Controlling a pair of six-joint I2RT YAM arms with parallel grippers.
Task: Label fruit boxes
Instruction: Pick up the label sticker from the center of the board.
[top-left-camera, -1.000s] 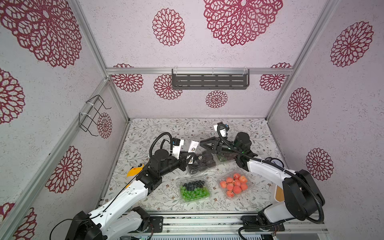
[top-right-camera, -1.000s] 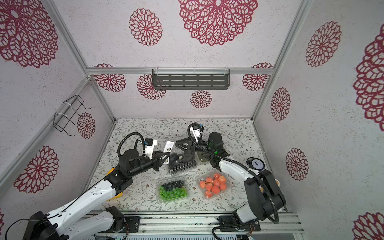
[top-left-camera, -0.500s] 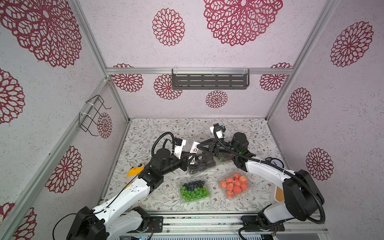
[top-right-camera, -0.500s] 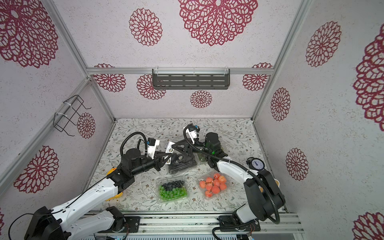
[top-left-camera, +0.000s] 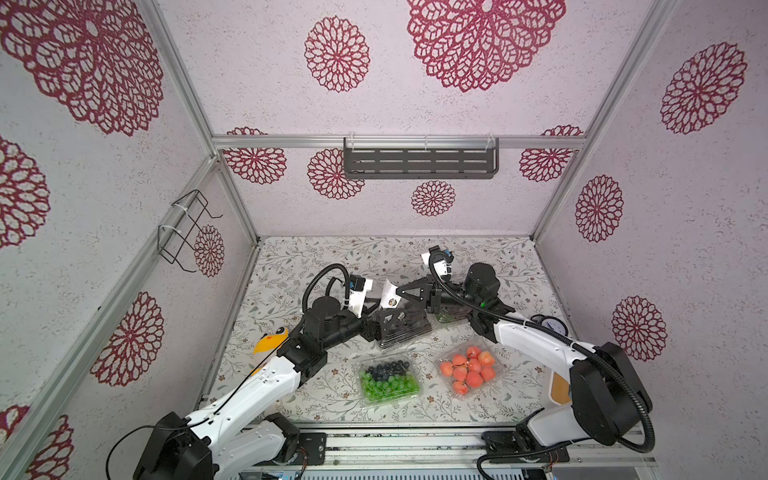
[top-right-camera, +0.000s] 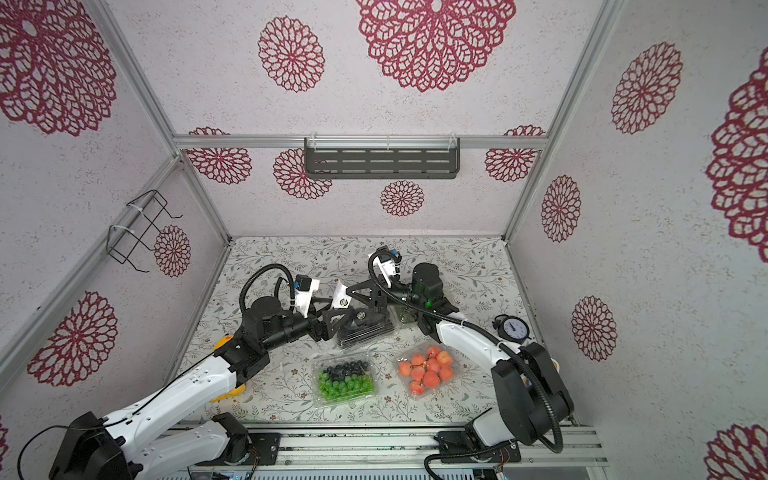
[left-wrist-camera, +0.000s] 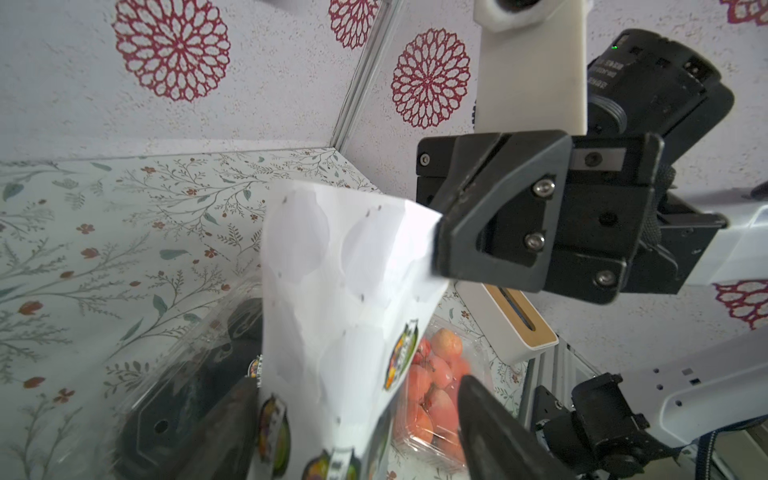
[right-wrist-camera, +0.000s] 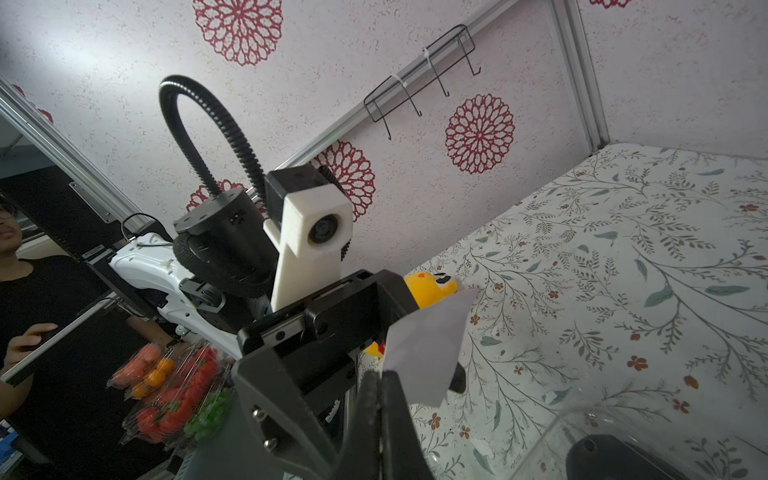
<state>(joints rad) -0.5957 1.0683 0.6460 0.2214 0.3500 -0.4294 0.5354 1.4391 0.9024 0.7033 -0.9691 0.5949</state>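
Observation:
Mid-table, a white sticker sheet (top-left-camera: 389, 294) (top-right-camera: 342, 297) stands upright. My right gripper (top-left-camera: 398, 291) (top-right-camera: 350, 296) (right-wrist-camera: 380, 376) is shut on its upper corner (left-wrist-camera: 432, 232). My left gripper (top-left-camera: 384, 318) (top-right-camera: 338, 316) (left-wrist-camera: 357, 386) is open, with the sheet's lower end (left-wrist-camera: 332, 332) loose between its fingers. Under both grippers lies the fruit box of black fruit (top-left-camera: 409, 330) (top-right-camera: 370, 330). Nearer the front are the green-and-blue box (top-left-camera: 388, 380) (top-right-camera: 345, 380) and the orange-red box (top-left-camera: 467, 370) (top-right-camera: 428, 370) (left-wrist-camera: 436, 386). Another clear box (top-right-camera: 405, 316) is mostly hidden under the right arm.
A yellow duck toy (top-left-camera: 270, 343) (right-wrist-camera: 428, 286) lies beside the left arm. A round gauge (top-left-camera: 548, 326) (top-right-camera: 513, 328) sits at the right edge. On the back wall hangs a grey shelf (top-left-camera: 419, 160), and a wire rack (top-left-camera: 187, 232) on the left wall.
The right gripper came in from the right and shut on the sheet's upper corner. The left gripper, shut on the sheet before, has opened.

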